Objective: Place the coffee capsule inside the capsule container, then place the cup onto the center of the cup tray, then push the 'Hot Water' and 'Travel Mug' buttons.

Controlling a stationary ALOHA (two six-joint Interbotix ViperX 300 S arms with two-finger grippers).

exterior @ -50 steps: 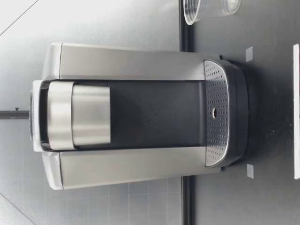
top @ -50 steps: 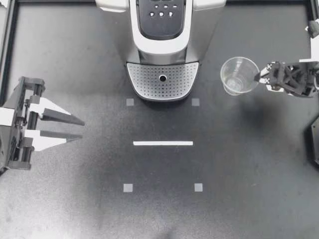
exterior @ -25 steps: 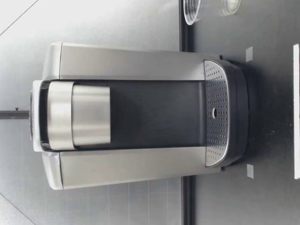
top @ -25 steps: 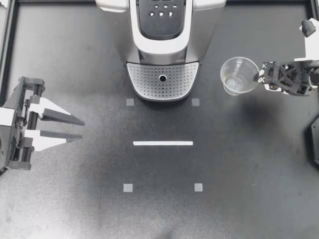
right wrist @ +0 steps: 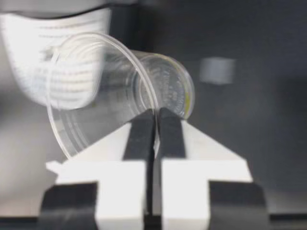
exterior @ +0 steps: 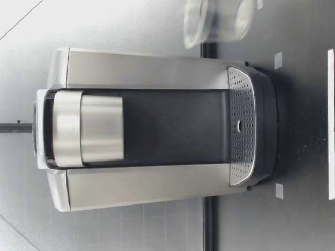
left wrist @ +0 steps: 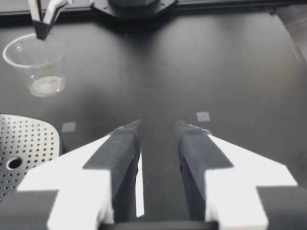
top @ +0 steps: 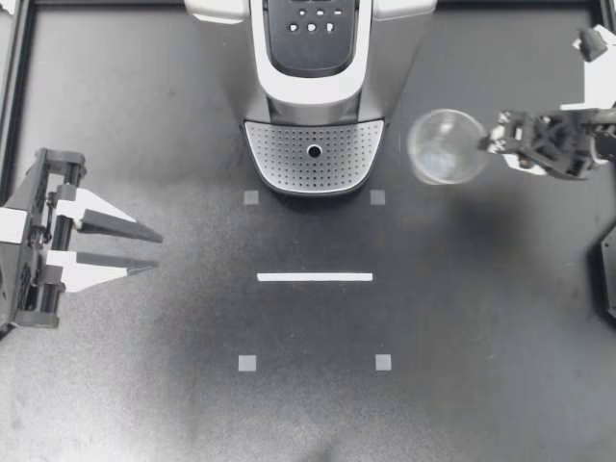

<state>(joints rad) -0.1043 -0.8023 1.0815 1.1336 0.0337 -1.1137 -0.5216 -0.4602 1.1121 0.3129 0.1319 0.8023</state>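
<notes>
A clear plastic cup hangs just right of the coffee machine, with my right gripper shut on its rim. In the right wrist view the fingers pinch the cup's wall at the gripper, and the cup is tilted. In the low view the cup is off the table, beside the machine. The perforated cup tray is bare. My left gripper rests open at the left, holding nothing. No capsule shows in any view.
The machine's buttons sit on its top panel. A white tape line and small grey square markers lie on the black table in front of the tray. A black frame edges the table.
My right gripper has shut on the cup's rim, then lifted it and carried it a little toward the machine. The left arm has not moved.
</notes>
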